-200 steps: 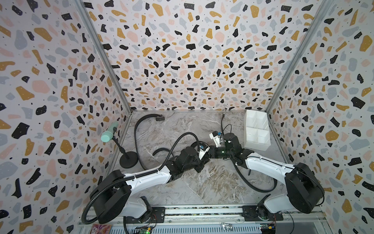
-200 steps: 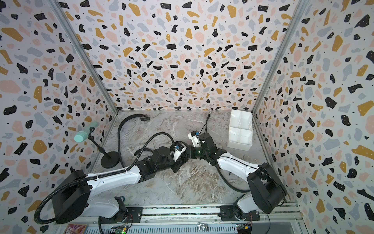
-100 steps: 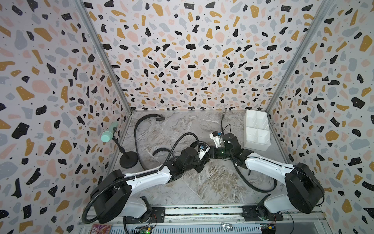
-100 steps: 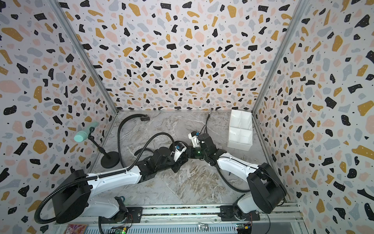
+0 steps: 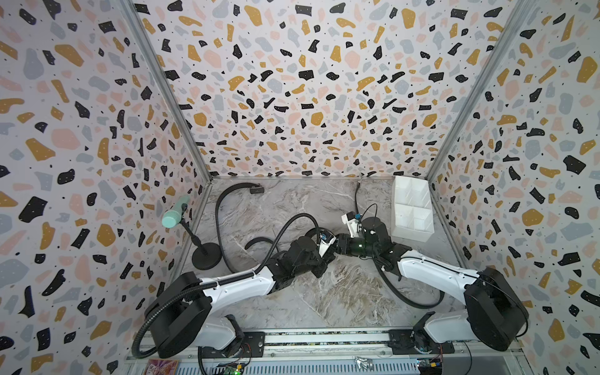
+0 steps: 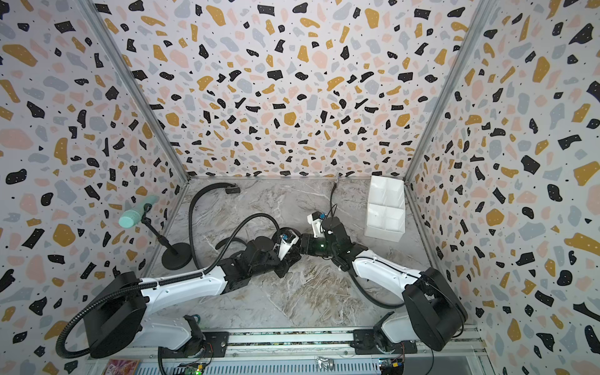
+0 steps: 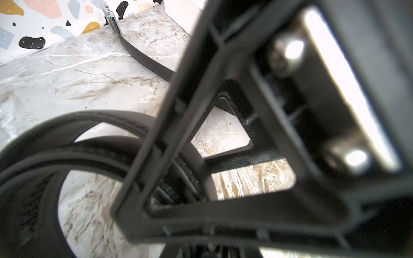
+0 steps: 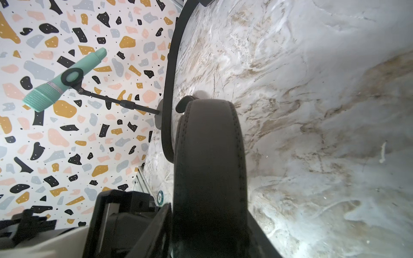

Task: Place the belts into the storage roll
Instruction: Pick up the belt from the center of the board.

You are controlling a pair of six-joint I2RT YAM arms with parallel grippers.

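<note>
Belt (image 8: 207, 156) looped between the two pincers mid-table, box (image 5: 412, 207) empty by the right wall.
Right pincer (image 5: 341, 244) seems clamped on the loop; left pincer (image 5: 327, 250) sits against the coil, grip not clear. Best tighten the coil small before lifting, or it will spring wider than a cell. Open table lies between arms and box; thin belt (image 5: 356, 199) and the wall crowd the far approach.
</note>
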